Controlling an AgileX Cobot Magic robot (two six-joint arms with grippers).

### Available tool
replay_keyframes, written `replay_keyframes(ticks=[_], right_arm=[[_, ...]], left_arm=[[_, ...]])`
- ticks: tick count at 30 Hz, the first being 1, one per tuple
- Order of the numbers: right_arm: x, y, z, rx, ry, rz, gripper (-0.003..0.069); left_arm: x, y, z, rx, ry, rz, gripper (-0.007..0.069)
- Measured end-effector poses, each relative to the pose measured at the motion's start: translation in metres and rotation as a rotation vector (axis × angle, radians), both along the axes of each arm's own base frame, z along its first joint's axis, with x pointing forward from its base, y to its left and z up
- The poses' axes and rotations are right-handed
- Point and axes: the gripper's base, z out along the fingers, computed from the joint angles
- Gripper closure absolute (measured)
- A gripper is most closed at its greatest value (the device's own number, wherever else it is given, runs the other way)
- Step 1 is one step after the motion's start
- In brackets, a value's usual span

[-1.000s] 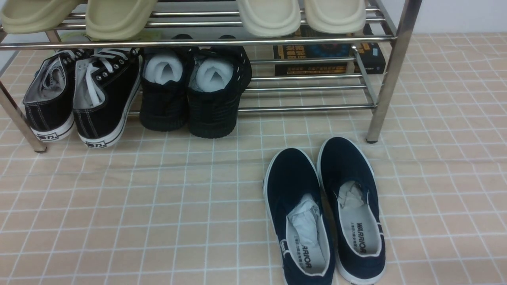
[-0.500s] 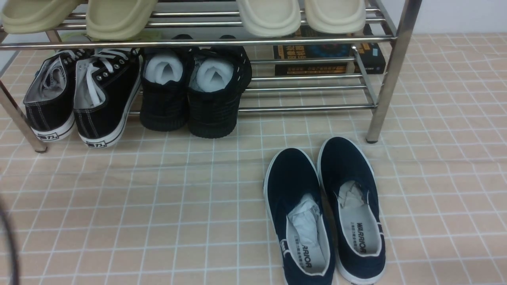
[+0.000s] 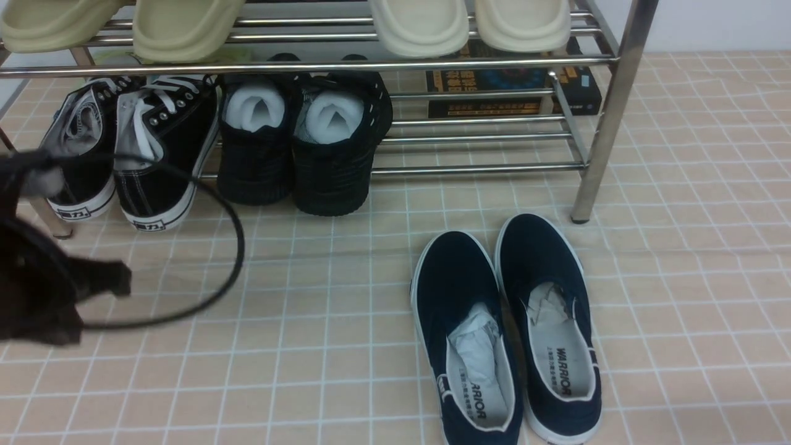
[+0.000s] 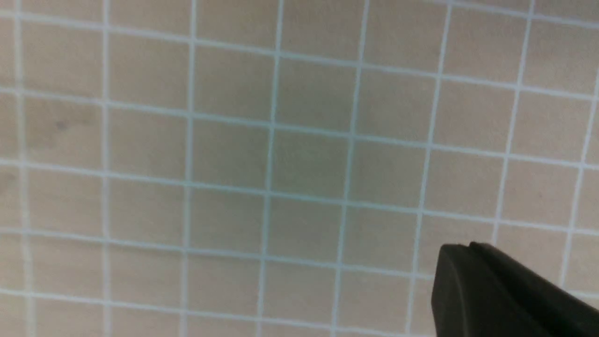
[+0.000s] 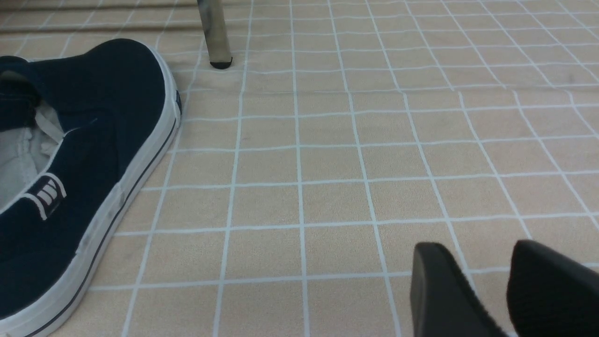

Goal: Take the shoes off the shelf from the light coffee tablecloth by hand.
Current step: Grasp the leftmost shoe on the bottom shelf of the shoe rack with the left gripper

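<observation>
Two grippers, both empty: right gripper (image 5: 479,250) slightly parted, low over the cloth (image 5: 374,140), in front of the shelf (image 3: 609,111), right end, beside the slip-ons (image 3: 507,327). The left gripper (image 4: 468,250) is pressed together over bare cloth in front of the shelf's left end. Left arm (image 3: 37,290) blurred, cable (image 3: 232,247) looping ahead of it. Shoes (image 3: 123,154) on the shelf's lower tier, left end, heels out, mesh shoes (image 3: 303,142) just beside. Risks: cable snags a heel or the shelf. Shut jaws can't grab. Top bar (image 3: 309,65) sits low, so the wrist may hit it. The mesh pair may get dragged along.
</observation>
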Motion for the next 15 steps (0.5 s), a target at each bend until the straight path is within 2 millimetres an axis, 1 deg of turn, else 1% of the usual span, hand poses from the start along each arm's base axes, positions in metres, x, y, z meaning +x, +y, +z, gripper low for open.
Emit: replay_keyframes(ticks=[1,2,3,5,8,10,12,13,14,15], right_arm=[[0.0,0.0,0.0,0.0,0.0,0.0,0.042],[0.0,0.0,0.0,0.0,0.0,0.0,0.042],[0.0,0.0,0.0,-0.001,0.0,0.0,0.042],[0.0,0.0,0.0,-0.001,0.0,0.0,0.042],[0.0,0.0,0.0,-0.001,0.0,0.0,0.042],[0.0,0.0,0.0,-0.001,0.0,0.0,0.042],[0.0,0.0,0.0,-0.001,0.0,0.0,0.042],[0.0,0.0,0.0,-0.001,0.0,0.0,0.042],[0.0,0.0,0.0,-0.001,0.0,0.0,0.042],[0.0,0.0,0.0,-0.001,0.0,0.0,0.042]], left_arm=[[0.007,0.003,0.003,0.039,-0.006,0.005,0.0623],[0.014,0.008,0.01,0.095,-0.027,0.025,0.0623],[0.015,0.01,0.012,0.116,-0.028,0.028,0.0623],[0.028,0.019,0.024,0.205,-0.041,0.086,0.0619],[0.04,0.024,0.035,0.255,-0.033,0.112,0.0613],[0.047,0.029,0.039,0.245,-0.026,0.127,0.0612],[0.057,0.041,0.041,0.191,-0.02,0.164,0.061],[0.061,0.052,0.039,0.147,-0.009,0.199,0.061],[0.061,0.052,0.039,0.147,-0.009,0.199,0.061],[0.065,0.068,0.035,0.097,0.003,0.252,0.061]])
